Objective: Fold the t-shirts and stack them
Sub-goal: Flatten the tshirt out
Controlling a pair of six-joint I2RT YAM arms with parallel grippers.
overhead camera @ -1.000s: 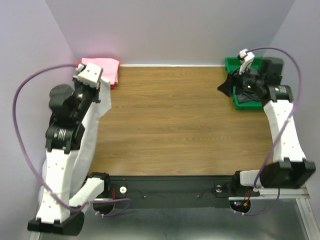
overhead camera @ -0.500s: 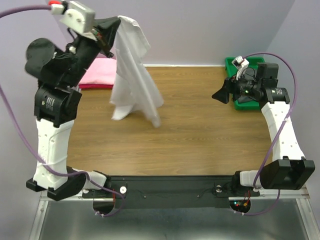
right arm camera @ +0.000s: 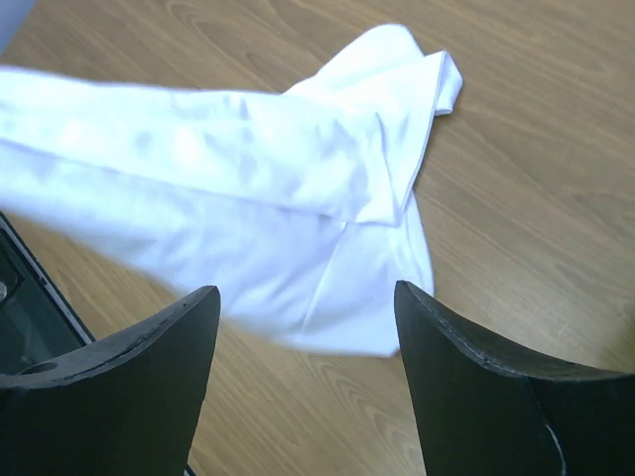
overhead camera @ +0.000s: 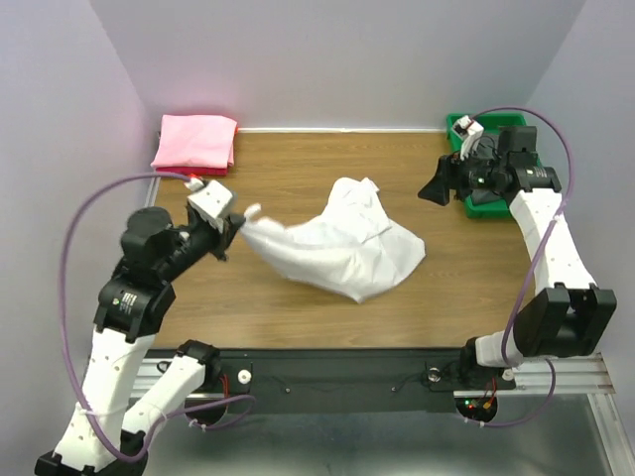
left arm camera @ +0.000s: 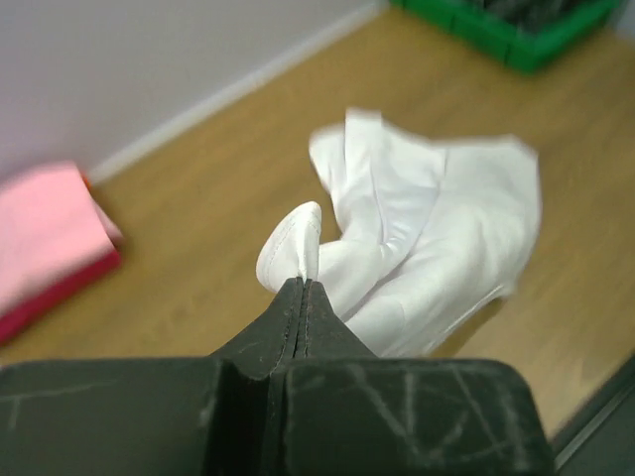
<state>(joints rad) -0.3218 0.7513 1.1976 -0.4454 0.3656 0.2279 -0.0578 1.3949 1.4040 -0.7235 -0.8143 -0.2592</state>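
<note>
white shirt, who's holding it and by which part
Left gripper pinches the white t-shirt by a fold of its edge; right gripper is open and empty.

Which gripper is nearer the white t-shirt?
Left. The left gripper is shut on an edge of the white t-shirt; the right gripper hangs open by the green tray, not touching it.

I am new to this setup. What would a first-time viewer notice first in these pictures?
The crumpled white t-shirt lies in the middle of the table, and the shut left gripper pinches one corner of it. A folded pink t-shirt sits in the far left corner. The right gripper hangs open beside the green tray at the far right.
</note>
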